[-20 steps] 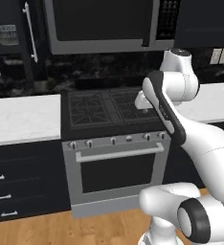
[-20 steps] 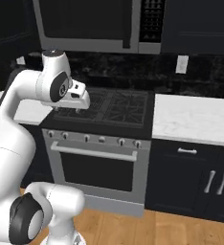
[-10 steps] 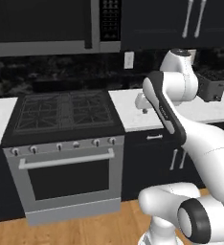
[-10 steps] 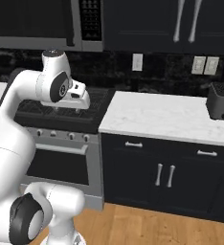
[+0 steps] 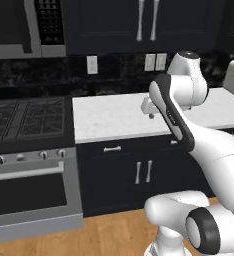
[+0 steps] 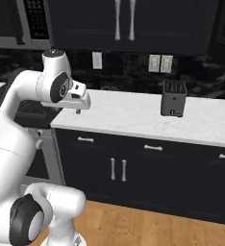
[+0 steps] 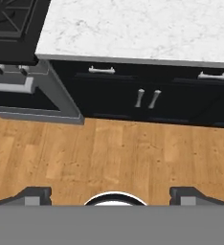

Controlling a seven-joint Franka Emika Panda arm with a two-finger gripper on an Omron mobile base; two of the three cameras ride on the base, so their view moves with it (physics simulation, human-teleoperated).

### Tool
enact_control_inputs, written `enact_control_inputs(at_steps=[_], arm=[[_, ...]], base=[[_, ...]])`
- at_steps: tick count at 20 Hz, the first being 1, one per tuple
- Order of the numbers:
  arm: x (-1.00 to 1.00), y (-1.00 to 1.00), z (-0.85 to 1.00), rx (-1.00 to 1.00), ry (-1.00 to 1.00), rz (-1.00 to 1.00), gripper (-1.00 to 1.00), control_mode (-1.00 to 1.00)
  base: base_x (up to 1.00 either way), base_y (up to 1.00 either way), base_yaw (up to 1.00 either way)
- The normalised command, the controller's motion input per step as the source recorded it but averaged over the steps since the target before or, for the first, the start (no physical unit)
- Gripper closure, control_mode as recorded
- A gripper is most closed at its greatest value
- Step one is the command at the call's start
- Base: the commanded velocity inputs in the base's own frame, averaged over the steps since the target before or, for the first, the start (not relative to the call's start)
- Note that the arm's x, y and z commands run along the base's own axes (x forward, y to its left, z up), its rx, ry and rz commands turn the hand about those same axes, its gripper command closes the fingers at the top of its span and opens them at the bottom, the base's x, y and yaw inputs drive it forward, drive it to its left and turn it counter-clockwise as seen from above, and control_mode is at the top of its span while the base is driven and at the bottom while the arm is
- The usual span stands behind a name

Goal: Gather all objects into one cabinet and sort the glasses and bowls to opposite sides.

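Change since earlier: whole scene shifted sideways, so the camera base has driven along the counter; stove, once centred, now at the left edge of the left base view; arm pose looks unchanged.
Landmark: white marble countertop (image 5: 114,117), running right from the stove (image 5: 24,117).
Gripper (image 7: 111,194): empty, fingers spread wide apart, dark tips at either side of the hand view, pointing down at the wooden floor (image 7: 109,153) in front of the countertop.
Hand position: raised over the floor, short of the countertop's front edge, held close to the arm.
Above the countertop: black upper wall cabinet (image 6: 133,24), doors closed, two long silver bar handles side by side.
Below the countertop: black base doors (image 7: 147,98) with paired short handles, drawer above.
On the countertop: dark toaster (image 6: 173,98), well right of the hand, near the back wall.
Task objects: mugs, cup and bowl, whereabouts cannot tell.
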Motion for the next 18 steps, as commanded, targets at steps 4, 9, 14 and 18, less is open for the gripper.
enact_control_inputs(at_steps=[4, 9, 14, 18], arm=[[0.00, 0.00, 0.00, 0.00, 0.00, 0.00, -1.00, 1.00], [0.00, 0.00, 0.00, 0.00, 0.00, 0.00, -1.00, 1.00], [0.00, 0.00, 0.00, 0.00, 0.00, 0.00, -1.00, 1.00], [0.00, 0.00, 0.00, 0.00, 0.00, 0.00, -1.00, 1.00]], base=[[0.16, -1.00, 0.03], [0.08, -1.00, 0.03], [-0.13, -1.00, 0.02], [-0.16, -1.00, 0.01]])
